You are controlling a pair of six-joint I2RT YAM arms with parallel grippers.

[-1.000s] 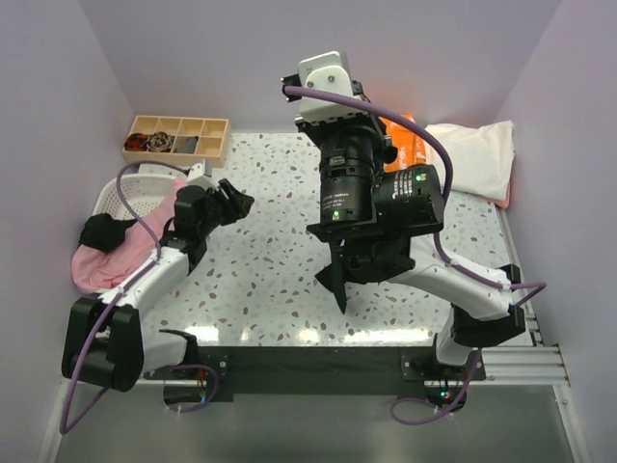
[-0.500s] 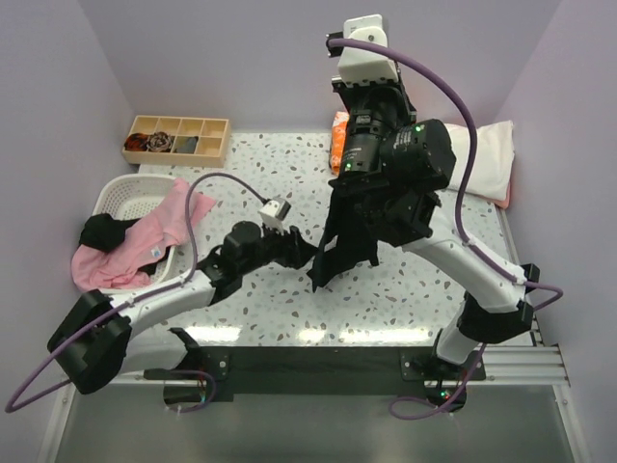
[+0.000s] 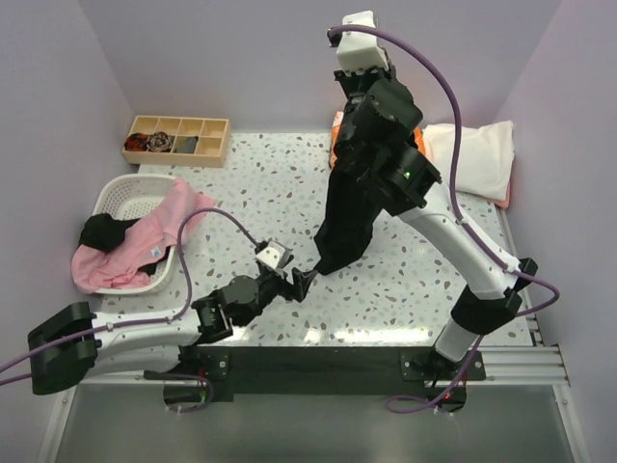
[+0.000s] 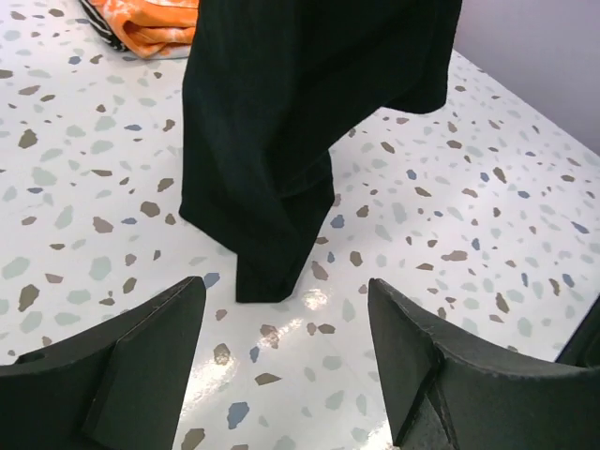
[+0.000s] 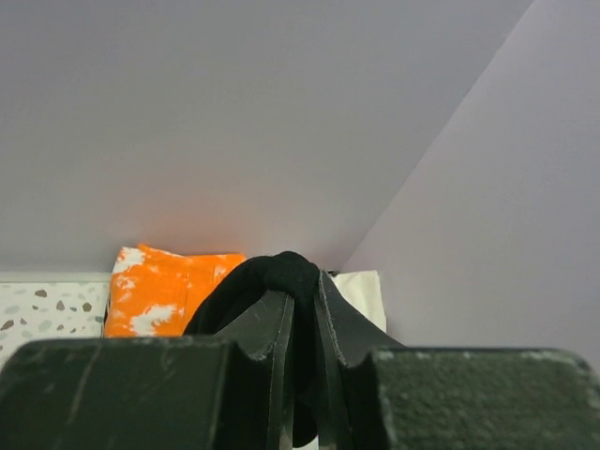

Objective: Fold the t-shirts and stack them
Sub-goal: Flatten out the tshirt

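- Right fingers (image 5: 264, 333), raised high, are clamped on a bunched fold of the black shirt (image 3: 352, 217).
- The black shirt hangs in a long drape; whether its lower tip touches the worktop (image 3: 251, 183) cannot be told.
- Left fingers (image 4: 159, 347) are spread wide and empty, low over the worktop, just beside that tip.
- Orange shirt (image 3: 338, 127) and cream shirt (image 3: 477, 159) lie folded at the far edge.
- Pink shirt (image 3: 145, 241) spills from the basket (image 3: 120, 185).

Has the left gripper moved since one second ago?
Yes. The left gripper went right and nearer the arm bases, away from the white basket, reaching the black t-shirt's lower end.
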